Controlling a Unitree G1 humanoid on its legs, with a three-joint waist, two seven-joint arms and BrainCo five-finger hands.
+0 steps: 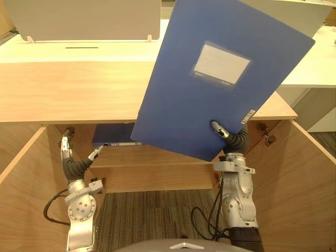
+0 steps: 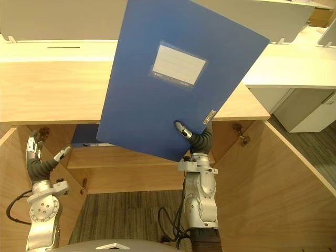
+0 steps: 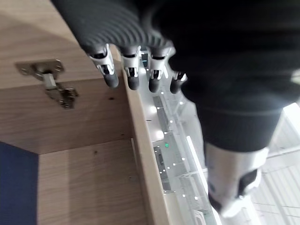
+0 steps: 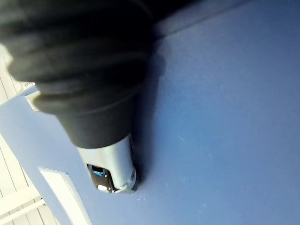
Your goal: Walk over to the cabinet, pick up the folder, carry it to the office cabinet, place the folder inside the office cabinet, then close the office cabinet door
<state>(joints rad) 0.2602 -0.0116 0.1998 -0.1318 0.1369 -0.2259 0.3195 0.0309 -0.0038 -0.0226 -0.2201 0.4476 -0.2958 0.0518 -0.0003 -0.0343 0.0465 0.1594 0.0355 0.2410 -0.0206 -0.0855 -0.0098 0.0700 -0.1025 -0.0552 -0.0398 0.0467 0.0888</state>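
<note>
Right hand (image 1: 223, 132) grips the blue folder (image 1: 210, 105) by its near edge, left hand (image 1: 67, 152) open — best tilt it flat before sliding onto the cabinet shelf (image 1: 168, 157).

Blue folder (image 1: 210, 94) with white label is held tilted, lower edge pinched by right hand (image 1: 233, 140), over open wooden cabinet (image 1: 79, 89).

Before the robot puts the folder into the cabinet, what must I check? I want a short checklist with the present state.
1. Right hand grips folder: ok, thumb on its front.
2. Cabinet open: ok.
3. Left hand out of the way: ok, open, empty, at the cabinet's left.
4. Folder lined up with the opening: not ok, tilted above the cabinet top.
5. Free room on shelf: cannot tell, second folder lies there.
</note>
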